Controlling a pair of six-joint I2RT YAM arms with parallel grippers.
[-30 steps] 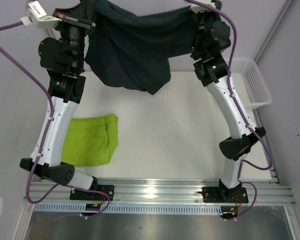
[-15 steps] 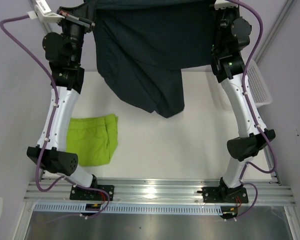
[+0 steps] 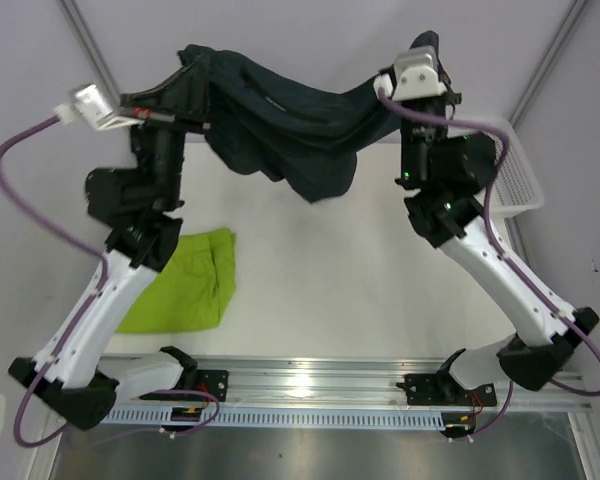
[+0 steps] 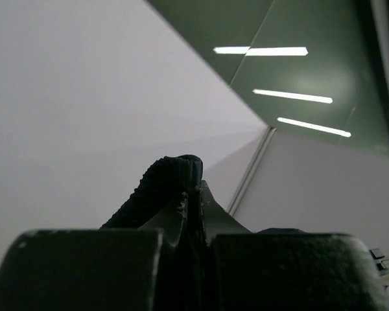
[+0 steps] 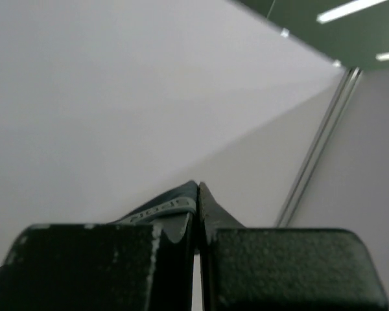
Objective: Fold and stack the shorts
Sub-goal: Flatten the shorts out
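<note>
- High over the far side of the table (image 3: 330, 262), pinches a bunched edge of the dark navy-teal shorts (image 3: 290, 120) in the left gripper (image 3: 193, 62), fingers clenched hard on the cloth.
- Seen from the left wrist, shows the left gripper (image 4: 194, 194) squeezed onto a ribbed fold of the dark navy-teal shorts (image 4: 172, 178) that pokes up past the fingertips, against a pale wall and ceiling lights.
- Further right, at much the same height, grasps the opposite edge of the same garment in the right gripper (image 3: 425, 45), likewise clamped tight.
- Seen from the right wrist, shows the right gripper (image 5: 198, 194) pressed together on a thin strip of the dark fabric (image 5: 159, 208) with pale lettering on it.
- Between the two grippers, hangs as a sagging band well clear of the tabletop, with a loose lobe drooping lowest near the middle.
- Down on the left of the white tabletop, lies flat and apart from the lifted pair: lime green shorts (image 3: 185, 282), partly covered in the overhead view by the left forearm.
- At the far right edge, behind the right arm, sits a white mesh plastic basket (image 3: 515, 165).
- Along the near edge, carries both arm bases on a metal rail (image 3: 330, 378).
</note>
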